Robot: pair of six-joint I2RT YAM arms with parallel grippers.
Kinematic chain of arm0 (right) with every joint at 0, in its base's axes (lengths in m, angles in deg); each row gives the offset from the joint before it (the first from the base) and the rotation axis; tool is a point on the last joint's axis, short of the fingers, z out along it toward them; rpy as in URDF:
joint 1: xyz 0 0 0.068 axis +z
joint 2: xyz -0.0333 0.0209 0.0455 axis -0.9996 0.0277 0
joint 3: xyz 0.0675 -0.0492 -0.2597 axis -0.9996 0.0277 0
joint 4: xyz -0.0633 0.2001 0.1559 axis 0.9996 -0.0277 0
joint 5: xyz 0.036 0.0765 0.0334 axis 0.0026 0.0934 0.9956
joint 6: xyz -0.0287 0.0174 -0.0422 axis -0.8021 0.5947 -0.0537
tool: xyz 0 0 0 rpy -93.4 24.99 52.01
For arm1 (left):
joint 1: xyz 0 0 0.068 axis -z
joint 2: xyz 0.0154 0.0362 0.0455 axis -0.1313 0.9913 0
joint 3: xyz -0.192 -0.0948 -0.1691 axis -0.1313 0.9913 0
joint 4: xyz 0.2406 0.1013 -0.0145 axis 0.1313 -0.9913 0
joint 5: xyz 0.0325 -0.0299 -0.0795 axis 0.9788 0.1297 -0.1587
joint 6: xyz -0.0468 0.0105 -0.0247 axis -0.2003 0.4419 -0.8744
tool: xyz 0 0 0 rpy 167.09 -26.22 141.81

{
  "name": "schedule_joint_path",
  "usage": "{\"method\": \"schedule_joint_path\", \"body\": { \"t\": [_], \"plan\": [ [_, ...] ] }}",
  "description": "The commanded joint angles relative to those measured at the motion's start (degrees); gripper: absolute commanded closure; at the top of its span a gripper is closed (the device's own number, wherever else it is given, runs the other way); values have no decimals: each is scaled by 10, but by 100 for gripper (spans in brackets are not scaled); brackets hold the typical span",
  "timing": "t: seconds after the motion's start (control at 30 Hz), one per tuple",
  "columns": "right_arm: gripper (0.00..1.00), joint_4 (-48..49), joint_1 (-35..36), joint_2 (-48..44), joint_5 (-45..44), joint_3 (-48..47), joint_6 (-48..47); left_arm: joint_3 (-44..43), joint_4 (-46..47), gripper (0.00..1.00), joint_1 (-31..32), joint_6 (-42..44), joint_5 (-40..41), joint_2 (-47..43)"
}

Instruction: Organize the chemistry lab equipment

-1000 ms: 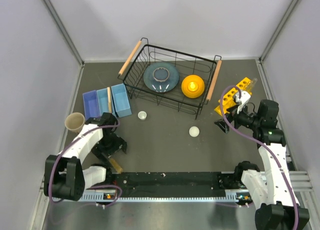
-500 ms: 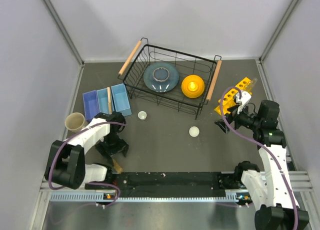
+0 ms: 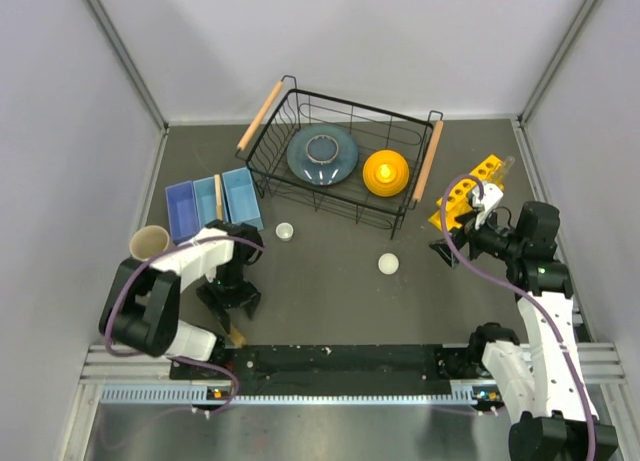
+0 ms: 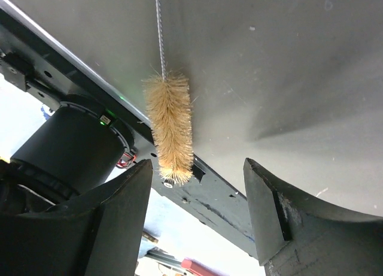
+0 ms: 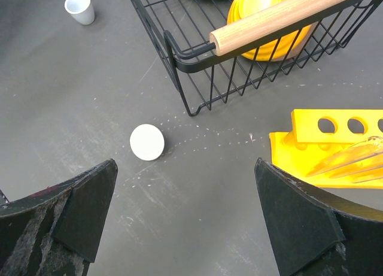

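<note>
A tan bristle brush (image 4: 170, 126) on a thin wire stem lies on the dark table by the near rail. My left gripper (image 4: 197, 168) hangs over its tip, open and touching nothing; from above it is my left gripper (image 3: 230, 299), with the brush (image 3: 233, 332) just below. The yellow rack (image 3: 465, 193) stands at the right with a clear tube (image 5: 353, 159) lying on it. My right gripper (image 5: 185, 165) is open over bare table between the rack (image 5: 335, 144) and a white round piece (image 5: 147, 142). A second white piece (image 3: 285, 231) sits mid-table. A wooden stick (image 3: 218, 197) lies in the blue trays.
A black wire basket (image 3: 300, 196) with wooden handles holds a grey-blue plate (image 3: 322, 154) and an orange bowl (image 3: 386, 172) at the back. Three blue trays (image 3: 183, 207) and a paper cup (image 3: 150, 245) stand at the left. The black rail (image 3: 340, 361) borders the near edge.
My left gripper has shifted slightly toward the near rail and over the brush, with its jaws drawing narrower. The right arm has held still.
</note>
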Motion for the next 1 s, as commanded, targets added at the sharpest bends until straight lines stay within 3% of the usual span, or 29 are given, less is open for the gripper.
{"method": "schedule_joint_path", "body": {
  "t": [0.0, 0.2, 0.3, 0.33, 0.6, 0.7, 0.77, 0.93, 0.97],
  "plan": [
    [1, 12, 2, -14, 9, -10, -1, -36, -37, 32, 6, -44, 43, 50],
    [1, 12, 3, -19, 14, -13, 2, -56, -31, 36, 16, -49, 46, 94],
    [1, 12, 3, -25, 9, -12, 3, 2, 50, 51, 20, -45, 2, 94],
    [1, 13, 3, -27, 7, -12, 2, 37, 68, 62, 21, -44, -26, 87],
    [1, 13, 3, -28, 5, -12, 3, 48, 83, 77, 31, -66, -25, 68],
    [1, 12, 3, -28, 6, -12, 2, 29, 69, 93, 32, -52, -5, 78],
    [1, 12, 3, -27, 7, -11, 2, 3, 41, 93, 36, -51, 18, 80],
    [1, 12, 3, -26, 11, -11, 2, -73, -50, 55, 55, -67, 84, 50],
    [1, 13, 3, -25, 11, -11, 2, -78, -66, 51, 55, -76, 89, 44]
  ]
}}
